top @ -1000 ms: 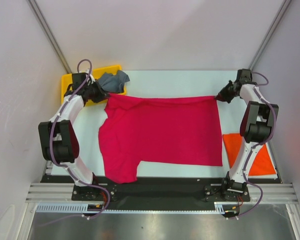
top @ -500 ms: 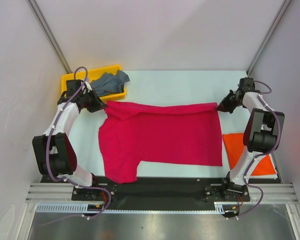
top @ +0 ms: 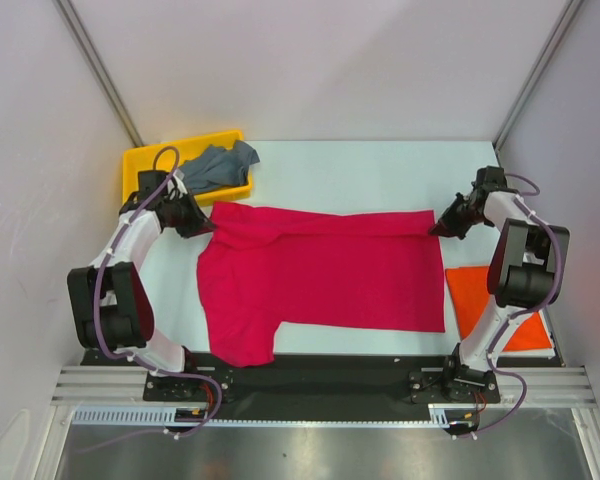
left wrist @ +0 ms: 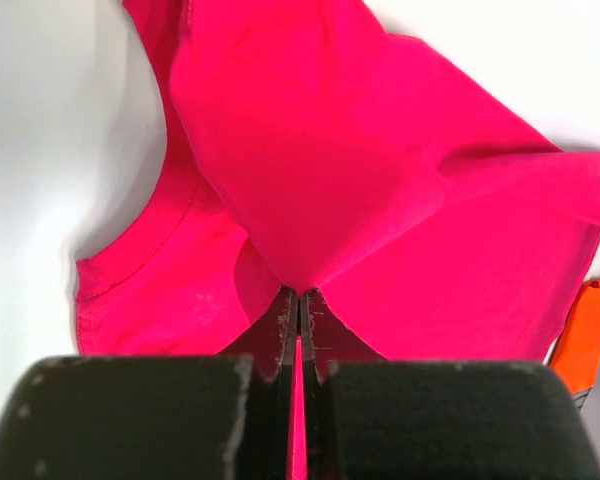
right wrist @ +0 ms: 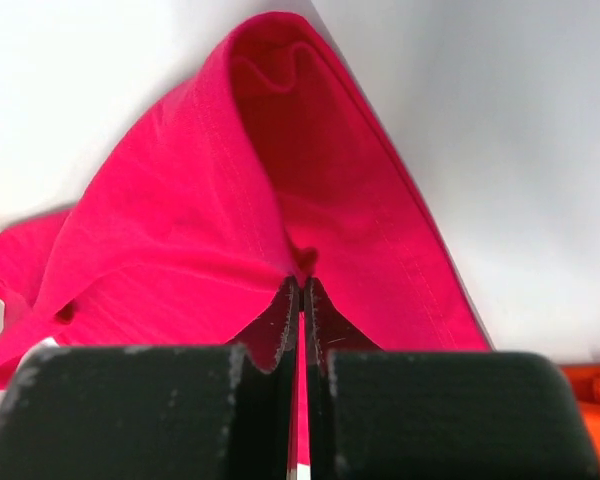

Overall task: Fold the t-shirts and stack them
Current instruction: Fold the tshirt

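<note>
The pink shirt [top: 320, 275] lies spread out in the middle of the table [top: 320, 165]. Its far edge is lifted a little at both ends. You are folding that far edge toward the near edge.

Bring both arms toward you at the same speed, so the edge stays straight and tight. Keep it low, and lay it down even with the near edge before you let go. Watch the sleeve at the near left so it does not bunch up.

The orange shirt [top: 495, 305] waits at the right, near the pink one. The grey shirt [top: 220, 165] lies mostly in the tray [top: 140, 165].

The left gripper [top: 195, 218] is pinched tight on the far left corner. The right gripper [top: 442, 226] is pinched tight on the far right corner.

A second ago, both grippers were farther back and the left one was right by the tray. Now both have come closer to you. The far edge has come along with them.
</note>
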